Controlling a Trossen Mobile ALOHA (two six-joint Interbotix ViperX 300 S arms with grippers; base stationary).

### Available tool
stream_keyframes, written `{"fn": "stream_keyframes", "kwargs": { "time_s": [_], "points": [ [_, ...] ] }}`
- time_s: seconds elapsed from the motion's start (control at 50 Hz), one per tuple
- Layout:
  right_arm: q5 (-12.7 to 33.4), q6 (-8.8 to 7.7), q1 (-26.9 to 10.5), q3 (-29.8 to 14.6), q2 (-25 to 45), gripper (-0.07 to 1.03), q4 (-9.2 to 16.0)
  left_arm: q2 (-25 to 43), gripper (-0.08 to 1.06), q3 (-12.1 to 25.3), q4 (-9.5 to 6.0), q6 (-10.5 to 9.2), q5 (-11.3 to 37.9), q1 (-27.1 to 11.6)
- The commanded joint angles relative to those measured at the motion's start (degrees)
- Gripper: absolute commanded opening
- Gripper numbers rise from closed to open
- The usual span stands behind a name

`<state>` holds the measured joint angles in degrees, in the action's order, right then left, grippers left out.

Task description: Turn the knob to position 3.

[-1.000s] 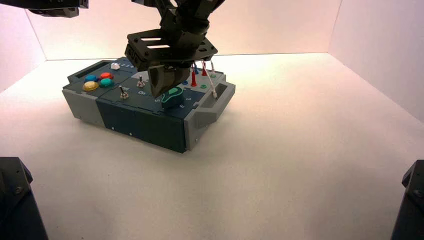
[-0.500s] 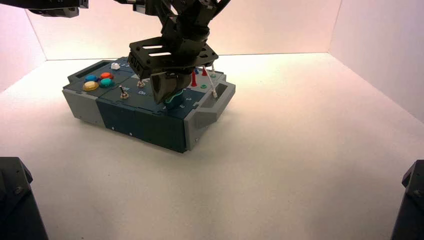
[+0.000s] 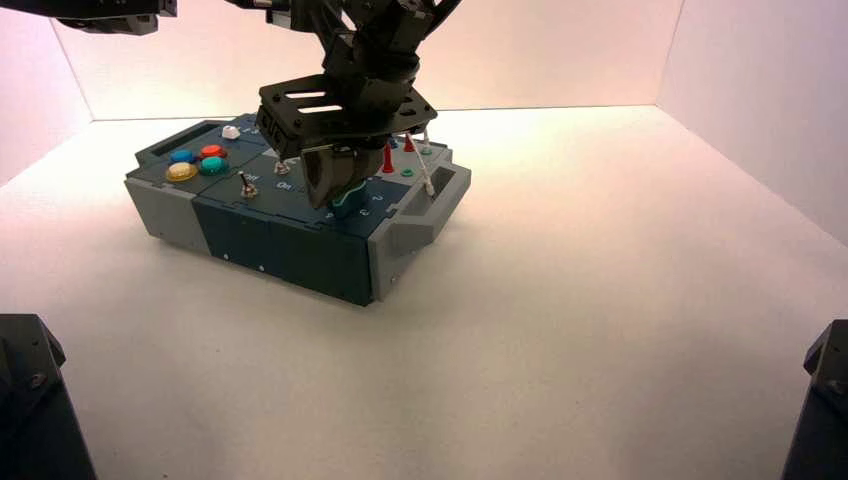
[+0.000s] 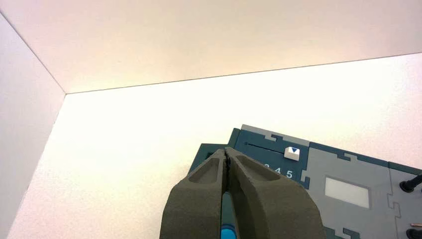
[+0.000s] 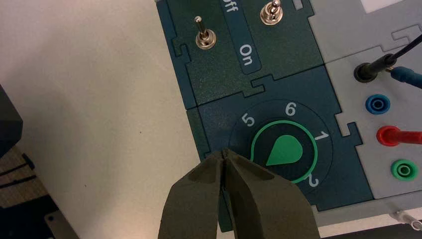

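The green teardrop knob (image 5: 284, 150) sits in a ring on the dark blue panel, with arc digits 5, 6, 1 and 2 showing around it. Its narrow end seems to point toward my fingers. Digit 3 is hidden under my right gripper (image 5: 225, 152), which is shut and empty, its tips at the ring's edge beside the knob. In the high view that gripper (image 3: 335, 198) hangs low over the box (image 3: 290, 250) and covers most of the knob (image 3: 352, 208). My left gripper (image 4: 227, 150) is shut and held high above the box's far left end.
Two metal toggle switches (image 5: 204, 37) stand beside the knob by the lettering "On". Blue (image 5: 376, 103) and green (image 5: 402, 170) sockets and a red plug (image 5: 393, 135) lie on the grey panel. Coloured buttons (image 3: 198, 162) and a white slider (image 4: 292, 153) are at the box's left.
My right gripper has come down onto the knob's side and now hides most of it in the high view. It has barely moved in the last half second.
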<state>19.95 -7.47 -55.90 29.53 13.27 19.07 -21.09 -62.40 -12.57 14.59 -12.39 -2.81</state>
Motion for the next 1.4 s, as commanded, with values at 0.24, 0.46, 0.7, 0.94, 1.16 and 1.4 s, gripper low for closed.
{"fn": "stream_keyframes", "kwargs": {
  "time_s": [0.24, 0.46, 0.7, 0.94, 1.16, 1.4],
  "points": [
    [-0.2, 0.00, 0.1, -0.4, -1.6, -0.02, 0.0, -0.4, -0.03, 1.7, 0.18, 0.18, -0.3, -0.2],
    [-0.2, 0.00, 0.1, 0.2, -2.3, -0.02, 0.0, -0.4, -0.03, 1.6, 0.18, 0.18, -0.3, -0.1],
    [-0.2, 0.00, 0.2, 0.5, -2.6, -0.02, -0.1, -0.4, -0.03, 1.7, 0.09, 0.18, -0.3, -0.2],
    [-0.2, 0.00, 0.2, 0.6, -2.6, -0.02, -0.1, -0.4, -0.03, 1.6, 0.18, 0.18, -0.3, -0.2],
    [-0.1, 0.00, 0.2, 0.8, -2.8, -0.02, -0.1, -0.4, -0.03, 1.6, 0.18, 0.18, -0.3, -0.2],
    [-0.2, 0.00, 0.2, 1.0, -2.8, -0.02, -0.1, -0.4, -0.03, 1.7, 0.09, 0.18, -0.2, -0.2]
  ]
}}
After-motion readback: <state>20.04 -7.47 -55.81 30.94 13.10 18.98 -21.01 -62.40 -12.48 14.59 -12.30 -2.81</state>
